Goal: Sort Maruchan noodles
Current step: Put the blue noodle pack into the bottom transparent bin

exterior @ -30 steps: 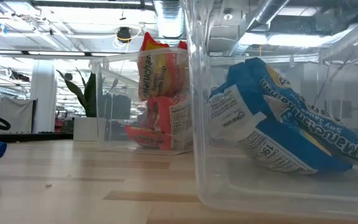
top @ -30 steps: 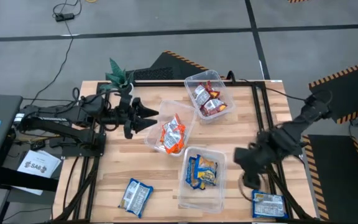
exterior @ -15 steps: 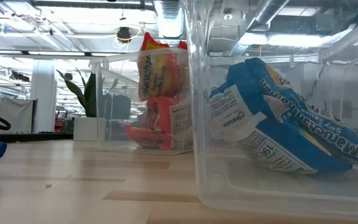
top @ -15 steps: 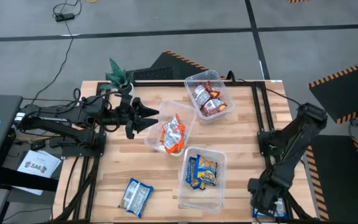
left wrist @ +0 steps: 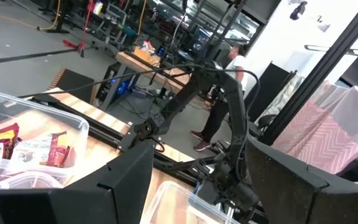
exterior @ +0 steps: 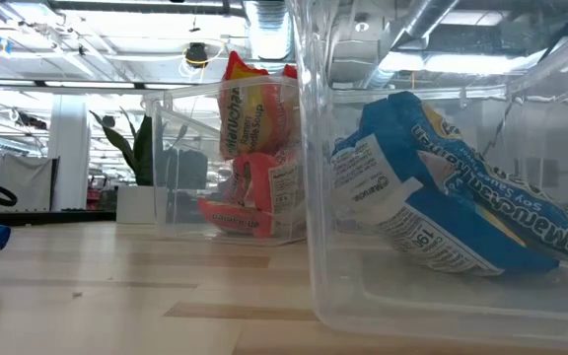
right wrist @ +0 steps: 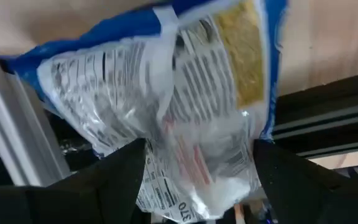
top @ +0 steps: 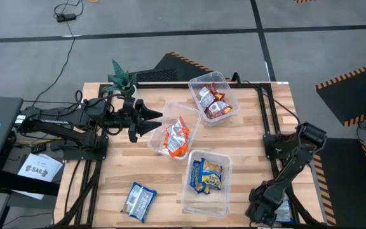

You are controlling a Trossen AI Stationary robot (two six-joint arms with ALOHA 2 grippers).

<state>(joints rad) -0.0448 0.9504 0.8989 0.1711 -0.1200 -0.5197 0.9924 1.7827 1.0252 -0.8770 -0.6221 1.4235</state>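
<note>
Three clear tubs stand mid-table: one with red packets (top: 213,98), one with orange packets (top: 175,137), one with blue-and-yellow packets (top: 206,175). A loose blue packet (top: 138,200) lies flat near the near edge. Another blue packet (top: 286,213) lies at the near right corner, partly on the frame rail. My right gripper (top: 264,211) is low over it and open; in its wrist view the packet (right wrist: 185,93) lies between the two fingers. My left gripper (top: 157,121) hovers open beside the orange tub's left wall. My right gripper comes at the blue packet from above, one finger (right wrist: 120,183) on each side of its lower end (right wrist: 197,180). Whether the fingers touch the wrapper, I cannot tell. The packet lies flat at the table's edge.
A small green plant (top: 121,77) stands at the far left corner. Black frame rails (top: 269,127) run along the table's right side, close to the right arm. In the low view the blue tub (exterior: 442,197) stands nearest, the orange tub (exterior: 240,158) behind it. A person (left wrist: 229,93) stands beyond the table.
My right arm has swung from beside the blue tub toward the table's near edge and down, and its gripper has come over the blue packet at the near right corner, covering most of it. The left arm has kept still.
</note>
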